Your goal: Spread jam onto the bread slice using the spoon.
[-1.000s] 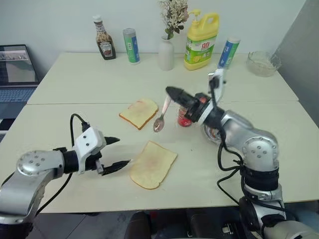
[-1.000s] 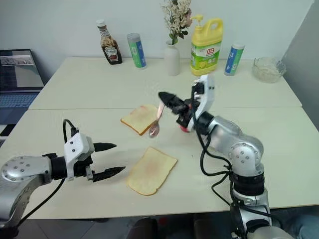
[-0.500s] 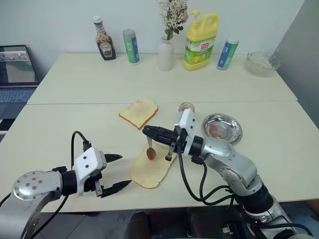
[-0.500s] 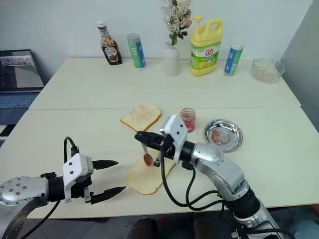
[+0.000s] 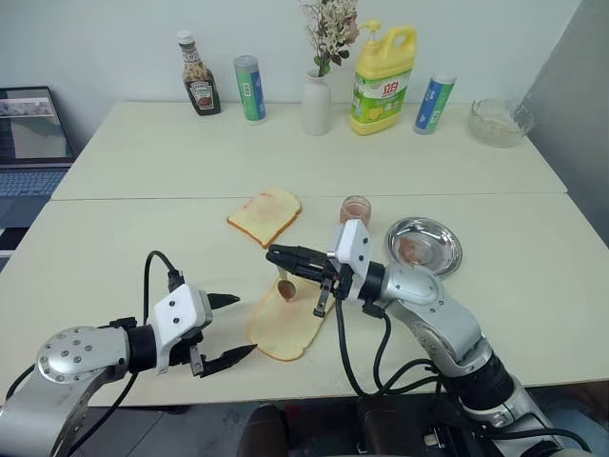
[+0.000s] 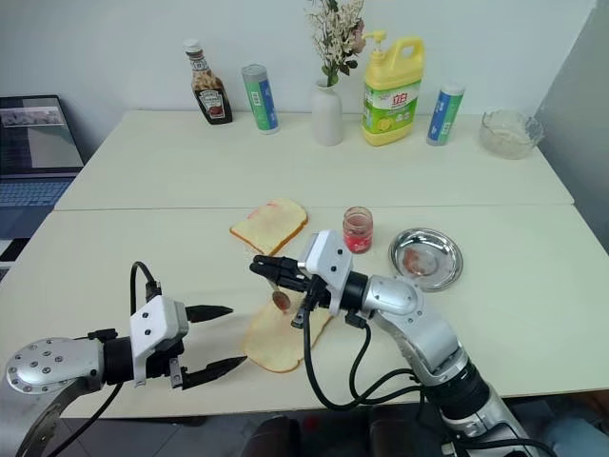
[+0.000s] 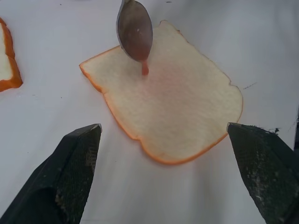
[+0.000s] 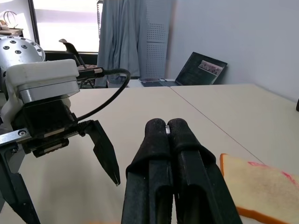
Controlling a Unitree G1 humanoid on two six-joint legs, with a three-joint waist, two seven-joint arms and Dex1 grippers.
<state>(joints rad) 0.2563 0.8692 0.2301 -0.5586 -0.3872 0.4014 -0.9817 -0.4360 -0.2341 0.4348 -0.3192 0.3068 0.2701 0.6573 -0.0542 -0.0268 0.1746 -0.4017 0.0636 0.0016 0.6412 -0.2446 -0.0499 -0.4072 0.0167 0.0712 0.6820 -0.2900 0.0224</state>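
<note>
Silver spoon (image 5: 285,285): hanging bowl-down from the right claw (image 5: 278,255), its tip right over the 12 o'clock end of the bread, with a pinkish-red drip of jam coming off the bowl in the left wrist view.
Right claw: fingers pressed together, pinching the thin spoon handle; it points across toward the robot's left, sitting above the slice.
Bread slice (image 5: 289,316): the longer pale one with a golden crust, lying flat on the tabletop (image 5: 143,152) near the front edge, faint pink patch in its middle.
Left claw (image 5: 231,327): spread wide apart, holding nothing, just at 9 o'clock of the slice and not touching it.
Jam jar (image 5: 355,209): small clear glass, red inside, upright at 1 o'clock from the slice, right beside the steel dish.
Steel dish (image 5: 424,246): round, at 2 o'clock from the slice, a pink smear in it.
Smaller slice (image 5: 265,214): at 11 o'clock from the big one, pink smear by its crust.
Back row: brown sauce bottle (image 5: 198,72), green-labelled tube (image 5: 251,89), white vase with flowers (image 5: 318,99), yellow detergent jug (image 5: 383,69), blue tube (image 5: 433,100), glass bowl (image 5: 501,121).
Laptop (image 5: 34,129): open, off past the tabletop's 9 o'clock side.
</note>
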